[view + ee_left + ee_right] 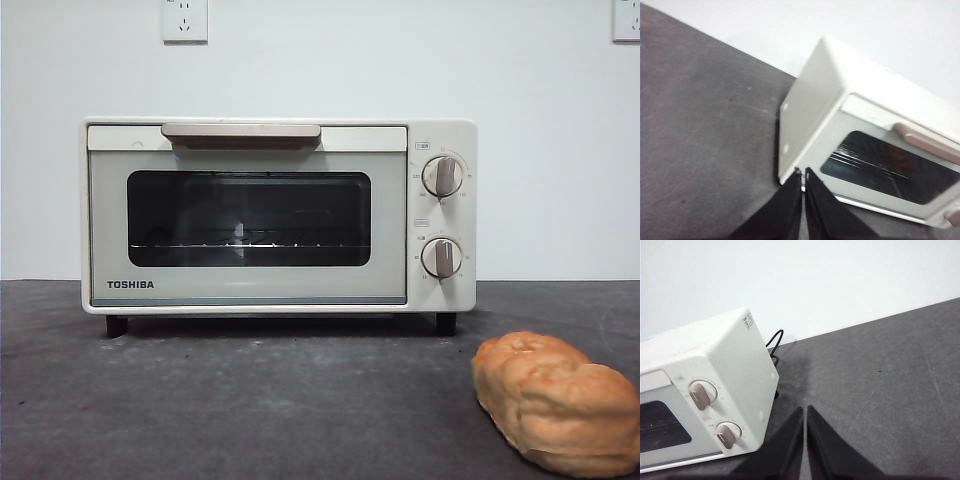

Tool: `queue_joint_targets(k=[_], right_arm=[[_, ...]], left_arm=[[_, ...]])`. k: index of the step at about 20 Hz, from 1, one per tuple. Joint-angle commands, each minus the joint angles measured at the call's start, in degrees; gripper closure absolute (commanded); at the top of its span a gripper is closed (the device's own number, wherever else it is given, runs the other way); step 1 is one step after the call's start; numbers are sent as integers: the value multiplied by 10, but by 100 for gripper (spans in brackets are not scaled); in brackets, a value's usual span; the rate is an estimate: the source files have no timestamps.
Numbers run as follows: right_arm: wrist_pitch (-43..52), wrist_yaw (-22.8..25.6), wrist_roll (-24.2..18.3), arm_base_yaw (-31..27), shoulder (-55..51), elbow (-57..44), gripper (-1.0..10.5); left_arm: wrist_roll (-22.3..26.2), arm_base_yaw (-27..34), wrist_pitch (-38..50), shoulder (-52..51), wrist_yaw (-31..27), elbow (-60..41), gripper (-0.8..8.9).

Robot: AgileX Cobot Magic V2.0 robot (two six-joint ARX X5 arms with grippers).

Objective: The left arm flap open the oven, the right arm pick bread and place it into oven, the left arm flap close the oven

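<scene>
While shut, door flush, oven (278,215) standing on dark counter (250,410), wire rack (240,243) dimly seen through glass, beige handle (241,133) across top of door, two knobs (442,176) stacked at one side. Bread (560,403) lying on counter nearer the camera, off toward knob side, apart from oven. Left end effector (803,172) clenched, empty, held well back from oven, above counter height. Right end effector (804,410) clenched, empty, likewise held well back from oven.
</scene>
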Motion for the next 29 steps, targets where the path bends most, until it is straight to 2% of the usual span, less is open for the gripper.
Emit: queue_joint_targets(k=[1, 7, 18, 24, 29], right_arm=[[-16, 0, 0, 0, 31, 51, 941], [-105, -17, -53, 0, 115, 162, 941], [-303, -110, -166, 6, 270, 327, 941], [-395, -122, -196, 28, 302, 343, 941], [-422, -120, -207, 41, 304, 343, 941]], left_arm=[[34, 1, -20, 38, 13, 52, 797], [104, 1, -96, 126, 54, 151, 797], [220, -1, -259, 242, 154, 255, 797], [240, -19, -296, 253, 164, 272, 797], [245, -26, -311, 253, 164, 272, 797]])
